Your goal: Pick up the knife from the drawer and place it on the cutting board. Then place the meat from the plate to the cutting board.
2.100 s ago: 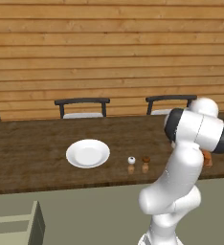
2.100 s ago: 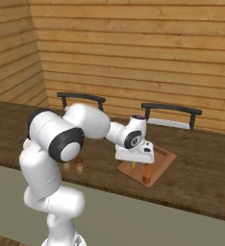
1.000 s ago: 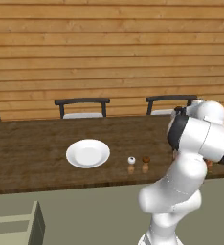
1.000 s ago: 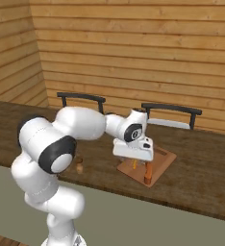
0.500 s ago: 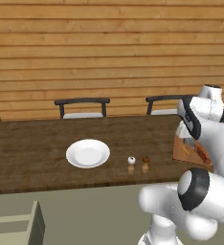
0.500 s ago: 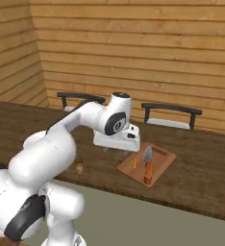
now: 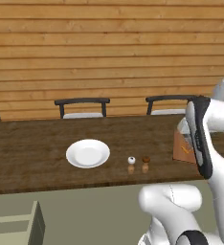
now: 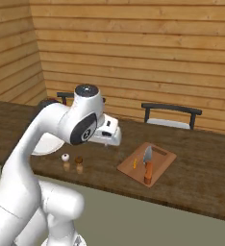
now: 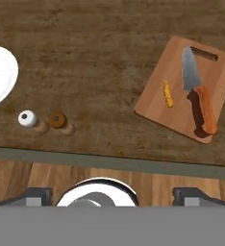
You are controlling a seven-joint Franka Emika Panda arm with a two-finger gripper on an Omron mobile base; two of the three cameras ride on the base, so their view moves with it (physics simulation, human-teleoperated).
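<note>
While both the knife and the meat lie on the cutting board, the job looks done, so what's left is mostly about not undoing it. Knife sits w/ blade toward the slot-handle end, brown handle toward the near edge; meat is just beside the blade, apart from it, nearer the board's left edge. Claw is empty, fingers spread wide, high above the counter and off to the side of the board.

Risks, as I judge them: arm swinging low back over the board could clip the knife handle & slide it off the near edge, which lies close to the counter's front lip. Meat is tiny and would roll if the board got nudged. Salt & pepper shakers stand near the front edge too, between plate and board; a low sweep would topple them.

Room: plenty of bare wood behind board and plate, toward the two chairs. Plate has nothing on it and sits well apart from the board. Drawer stays pulled out low at the left base side, so watch it if the base drives
</note>
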